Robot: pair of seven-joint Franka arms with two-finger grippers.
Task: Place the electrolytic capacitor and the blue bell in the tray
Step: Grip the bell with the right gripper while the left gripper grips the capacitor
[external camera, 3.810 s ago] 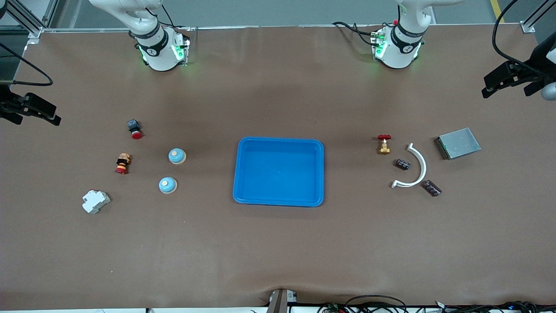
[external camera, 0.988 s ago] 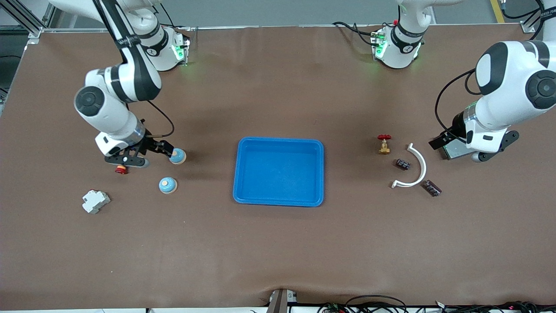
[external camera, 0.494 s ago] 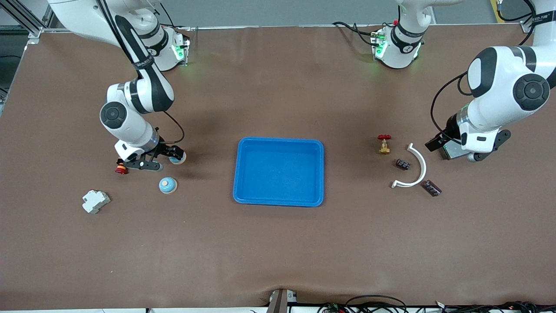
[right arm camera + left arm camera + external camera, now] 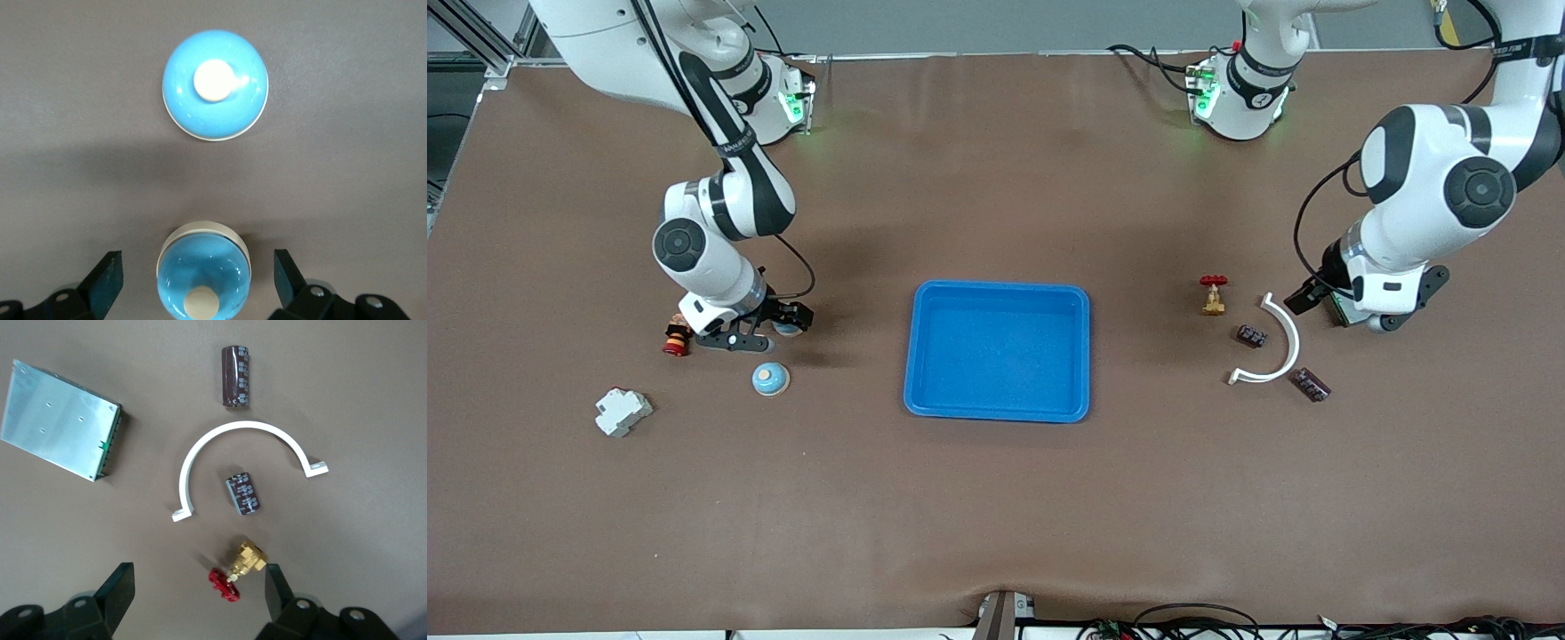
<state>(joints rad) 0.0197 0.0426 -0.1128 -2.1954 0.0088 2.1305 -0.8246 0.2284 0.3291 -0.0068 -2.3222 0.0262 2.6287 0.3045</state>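
Observation:
The bright-blue tray [image 4: 998, 356] sits mid-table, with nothing in it. Two blue bells lie toward the right arm's end. My right gripper [image 4: 769, 327] is open and low around one bell [image 4: 203, 277], with a finger on each side and a gap to each. The second bell [image 4: 770, 380] [image 4: 215, 85] lies nearer the front camera. Two brown electrolytic capacitors [image 4: 1251, 336] [image 4: 1312, 384] lie toward the left arm's end, also in the left wrist view [image 4: 243, 493] [image 4: 235, 375]. My left gripper [image 4: 1356, 307] [image 4: 199, 587] is open and empty, up over the grey metal box.
A white curved bracket [image 4: 1276, 342] lies between the capacitors. A brass valve with a red handle [image 4: 1213, 295] and the grey metal box [image 4: 60, 420] are beside them. A red-and-black button [image 4: 676, 338] and a white breaker [image 4: 623, 412] lie near the bells.
Both arms came in from the table's ends. My right gripper moved over to straddle the bell. My left gripper shifted a little toward the capacitors above the grey box.

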